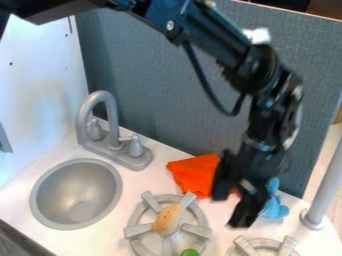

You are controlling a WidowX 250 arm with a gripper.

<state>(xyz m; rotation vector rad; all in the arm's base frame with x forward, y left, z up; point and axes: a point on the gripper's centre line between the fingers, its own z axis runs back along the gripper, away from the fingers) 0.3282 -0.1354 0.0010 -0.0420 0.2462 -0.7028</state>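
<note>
1. A white toy-kitchen counter (227, 237) is seen from above at a slant, backed by a blue-grey panel (167, 85); the black arm (210, 40) is seen entering from the top edge
2. The black gripper (230, 210) is pointed down low over the counter, right of centre, with its two fingers standing apart and a strip of white showing between their tips
3. The orange cloth (195, 172) is bunched on the counter, partly hidden by the nearer finger on its right; whether it is touched cannot be told
4. A light blue soft thing (275, 206) is placed just beyond the other finger, at the foot of the panel and partly covered by the gripper
5. A tan, oval, bread-like item (167, 219) is laid across the left burner (137, 231), with a round green item (190, 252) at the bottom edge; a second burner (269, 244) is set to the right
6. A grey sink (40, 202) and a faucet (110, 112) are placed at the left
7. The step in hand is judged to be positioning beside the cloth, with no firm hold seen; from this pose, careful alignment is called for, so that the blue thing is not nudged
</note>
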